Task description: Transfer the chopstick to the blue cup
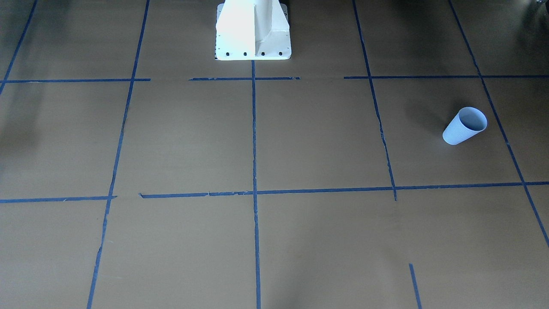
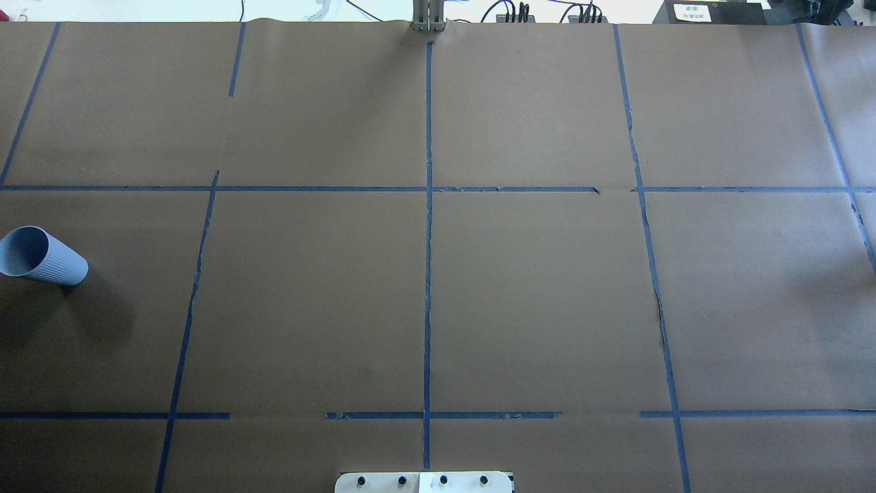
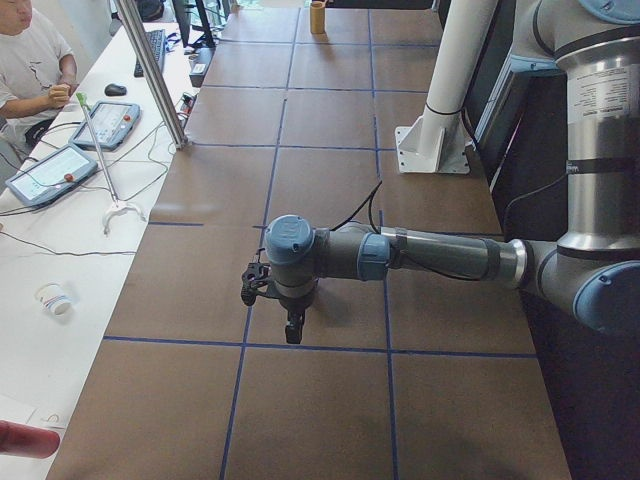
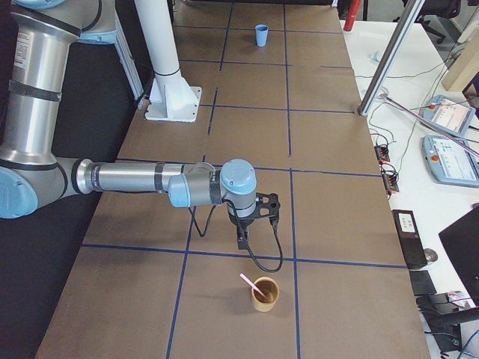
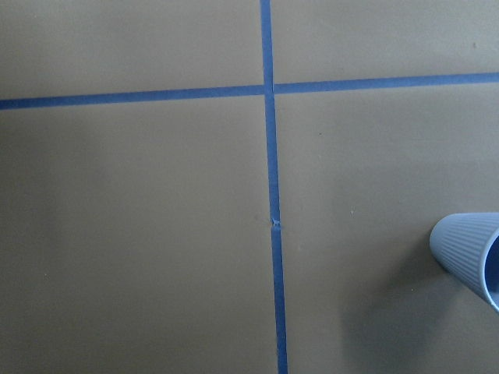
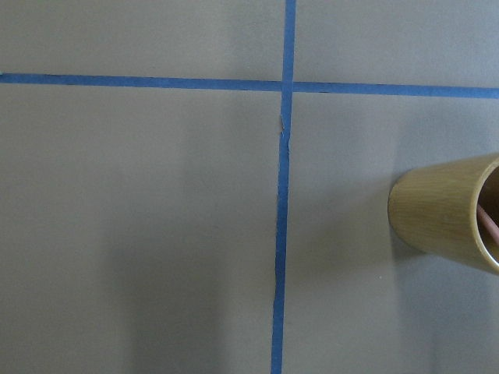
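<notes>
**Q:** Item 1, the chopstick [image 4: 246, 280]. Where is it?

**A:** It is inside the wooden cup [image 4: 264, 293]. It leans, and its upper end projects over the rim. The right wrist view shows only a pink sliver of it, inside the wooden cup's mouth at the frame's edge.

**Q:** What is the condition of the jaws?

**A:** The right gripper [image 4: 241, 244] appears in a side view only, so I cannot tell whether its jaws are parted or closed. It points down at the table [image 2: 547, 308], near the wooden cup but apart from it. It touches neither the wooden cup nor the chopstick. The left gripper [image 3: 293, 333] has the same limitation, so I cannot tell its jaw condition either. It also points down and is well apart from the wooden cup, toward the opposite end of the table.

**Q:** Where is the chopstick relative to the jaws?

**A:** The wooden cup holding it stands near the right gripper, on the side toward the table's end. It is clear of those jaws and far from the left ones.

**Q:** And the blue cup [image 1: 464, 125]?

**A:** It stands upright with its mouth up, well apart from the wooden cup, near the opposite end of the table. Part of its ribbed wall shows at the edge of the left wrist view.

**Q:** What are the quantities?

**A:** There is one chopstick, one blue cup and one wooden cup, and there are two grippers.
</notes>
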